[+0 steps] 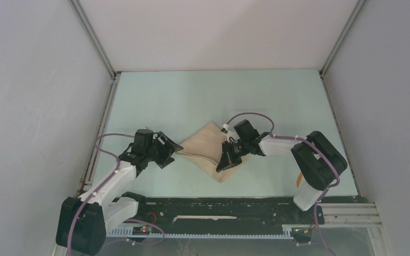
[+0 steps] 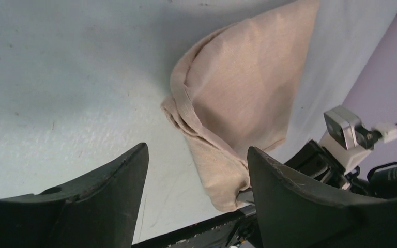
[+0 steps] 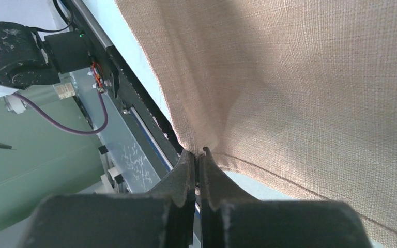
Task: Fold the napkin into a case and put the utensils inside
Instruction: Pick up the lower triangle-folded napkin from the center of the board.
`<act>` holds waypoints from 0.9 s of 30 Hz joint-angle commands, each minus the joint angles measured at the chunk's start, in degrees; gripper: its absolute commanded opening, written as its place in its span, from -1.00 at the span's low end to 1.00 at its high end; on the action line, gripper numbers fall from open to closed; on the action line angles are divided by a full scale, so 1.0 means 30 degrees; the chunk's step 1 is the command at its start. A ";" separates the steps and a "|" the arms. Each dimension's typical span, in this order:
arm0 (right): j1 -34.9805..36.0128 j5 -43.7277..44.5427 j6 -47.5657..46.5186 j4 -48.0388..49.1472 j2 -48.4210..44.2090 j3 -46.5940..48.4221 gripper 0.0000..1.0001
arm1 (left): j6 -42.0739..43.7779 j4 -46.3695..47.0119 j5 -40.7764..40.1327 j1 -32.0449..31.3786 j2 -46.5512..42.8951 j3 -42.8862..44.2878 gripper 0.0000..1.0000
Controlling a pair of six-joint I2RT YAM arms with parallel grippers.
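The napkin (image 1: 203, 145) lies near the middle of the pale green table (image 1: 192, 98), between the two arms. It is folded over on itself into a rough diamond, with one corner pointing to the far side and another to the near edge.

The left claw (image 1: 172, 153) sits low at the napkin's left corner with its jaws spread wide and nothing between them. In the left wrist view, the two dark fingers (image 2: 108, 191) frame the cloth (image 2: 238, 93), which lies just beyond their tips. Its folded end there is bunched into a soft doubled roll.

The right claw (image 1: 225, 161) is at the napkin's near right edge. In the right wrist view its jaws are pressed together on the hemmed edge of the cloth (image 3: 300, 77), and the weave puckers where the tips (image 3: 199, 157) pinch it. From that pinch the fabric spreads up and away, filling most of that view.
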 commanded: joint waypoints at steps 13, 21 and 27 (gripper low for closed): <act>-0.1088 -0.0064 -0.0426 0.0601 -0.1246 -0.0596 -1.00 | 0.0407 0.2994 0.0491 0.0320 0.4322 0.1783 0.16; -0.1429 0.0118 -0.0666 0.0416 -0.1365 -0.0747 -1.00 | 0.0955 0.3103 0.0833 0.0303 0.5422 0.2964 -0.39; -0.1818 0.0756 -0.1006 -0.0009 -0.1668 -0.0787 -1.00 | 0.1236 0.3271 0.1075 0.0226 0.6679 0.4202 -0.56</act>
